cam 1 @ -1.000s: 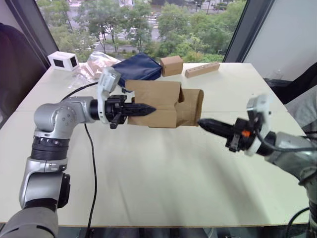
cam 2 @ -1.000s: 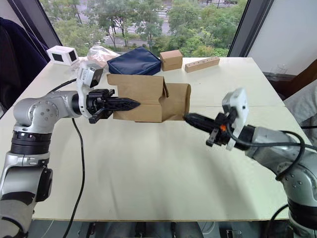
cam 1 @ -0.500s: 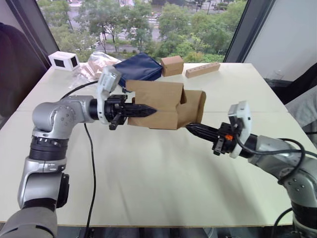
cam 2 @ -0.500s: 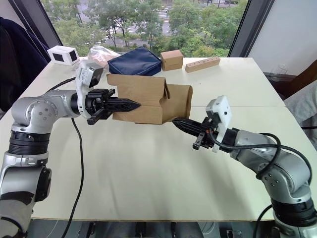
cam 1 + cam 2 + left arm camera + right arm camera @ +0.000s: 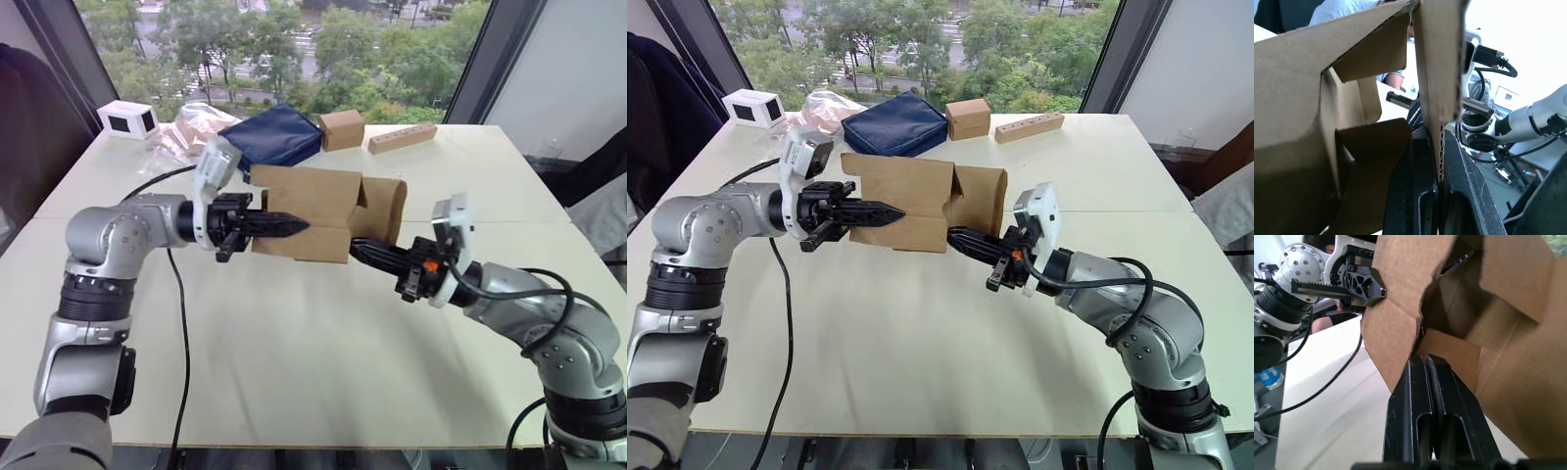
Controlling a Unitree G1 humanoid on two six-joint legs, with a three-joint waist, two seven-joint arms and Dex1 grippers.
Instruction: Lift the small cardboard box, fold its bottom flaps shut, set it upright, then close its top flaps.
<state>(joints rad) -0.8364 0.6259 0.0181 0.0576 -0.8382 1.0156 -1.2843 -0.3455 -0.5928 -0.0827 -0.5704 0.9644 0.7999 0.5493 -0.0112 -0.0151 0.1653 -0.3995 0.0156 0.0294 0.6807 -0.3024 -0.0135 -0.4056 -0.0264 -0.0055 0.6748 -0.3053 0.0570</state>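
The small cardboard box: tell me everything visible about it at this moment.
The small cardboard box is plain brown corrugated cardboard, unmarked, held clear of the table, lying roughly on its side between the two arms. The left gripper has its jaws clamped on one wall panel, whose fluted edge shows in the left wrist view. The right gripper, jaws shut, reaches under the box's lower edge beside the bottom flaps. Several flaps stand open, showing a hollow inside.

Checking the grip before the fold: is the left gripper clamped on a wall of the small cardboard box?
Yes: the left gripper has its two black fingers shut on a corrugated panel edge of the small cardboard box.
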